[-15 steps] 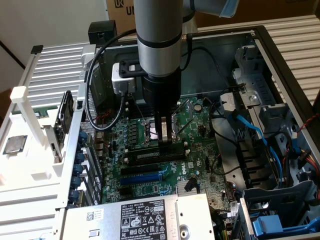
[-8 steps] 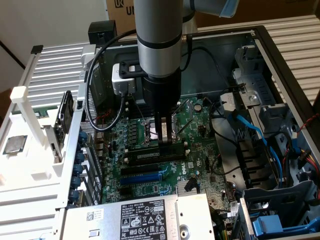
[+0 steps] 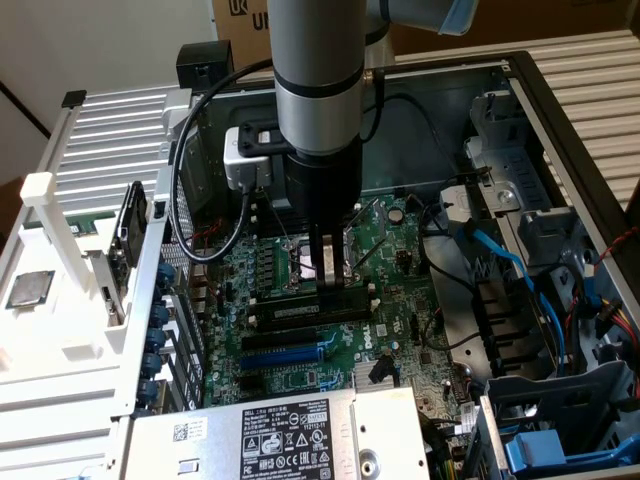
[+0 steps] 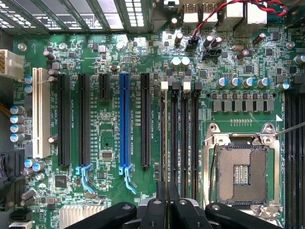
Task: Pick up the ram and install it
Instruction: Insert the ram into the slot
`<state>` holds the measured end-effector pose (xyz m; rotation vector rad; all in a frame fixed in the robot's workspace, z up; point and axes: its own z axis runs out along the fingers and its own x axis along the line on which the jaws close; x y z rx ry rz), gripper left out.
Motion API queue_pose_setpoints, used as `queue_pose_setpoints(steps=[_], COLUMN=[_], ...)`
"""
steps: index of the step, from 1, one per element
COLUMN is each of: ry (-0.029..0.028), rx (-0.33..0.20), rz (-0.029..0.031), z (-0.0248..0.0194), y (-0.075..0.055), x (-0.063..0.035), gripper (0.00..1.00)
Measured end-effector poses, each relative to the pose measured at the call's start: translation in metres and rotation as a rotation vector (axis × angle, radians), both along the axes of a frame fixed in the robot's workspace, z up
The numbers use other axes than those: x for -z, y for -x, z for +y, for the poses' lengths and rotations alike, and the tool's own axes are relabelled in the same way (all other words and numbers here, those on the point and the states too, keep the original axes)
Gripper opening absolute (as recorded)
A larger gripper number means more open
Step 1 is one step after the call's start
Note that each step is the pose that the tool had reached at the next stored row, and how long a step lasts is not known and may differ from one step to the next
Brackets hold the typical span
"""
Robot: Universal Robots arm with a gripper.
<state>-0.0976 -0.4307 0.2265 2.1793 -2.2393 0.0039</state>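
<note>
**Ram at the Slots, Gripper Down Over the Board**

My gripper hung straight down inside the open computer case, right above the green motherboard. In the exterior view my fingers reached the board just beside the empty CPU socket, in front of it. Below them lay a long dark strip, the ram, level with the board among the black memory slots. From the wrist view my fingers were pinched close together, lined up over the slot with the white end clip. Whether they actually clamped the ram there, I could not tell. The blue expansion slot stood well apart from my fingers, across a black slot. The socket sat open nearby, pins bare.
</note>
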Motion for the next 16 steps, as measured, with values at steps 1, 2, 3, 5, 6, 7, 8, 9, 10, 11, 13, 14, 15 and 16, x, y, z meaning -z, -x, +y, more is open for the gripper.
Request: queue_pose_setpoints(steps=[1,2,3,5,6,7,8,9,10,11,13,14,15,16], ry=[0.0000,0.0000,0.0000,0.0001,0.0000,0.0000,0.0000,0.0000,0.0000,0.0000,0.0000,0.0000,0.0000,0.0001], rx=[0.000,0.000,0.000,0.000,0.000,0.000,0.000,0.000,0.000,0.000,0.000,0.001,0.001,0.000], rz=[0.0000,0.0000,0.0000,0.0000,0.0000,0.0000,0.0000,0.0000,0.0000,0.0000,0.0007,0.0004,0.0001,0.0001], z=[0.0000,0.0000,0.0000,0.0000,0.0000,0.0000,0.0000,0.0000,0.0000,0.0000,0.0000,0.0000,0.0000,0.0000], y=[0.0000,0.0000,0.0000,0.0000,0.0000,0.0000,0.0000,0.0000,0.0000,0.0000,0.0003,0.0003,0.0002,0.0001], x=[0.0000,0.0000,0.0000,0.0000,0.0000,0.0000,0.0000,0.0000,0.0000,0.0000,0.0000,0.0000,0.0000,0.0000], gripper=[0.12,0.12,0.12,0.12,0.12,0.12,0.12,0.12,0.12,0.12,0.12,0.19,0.19,0.19])
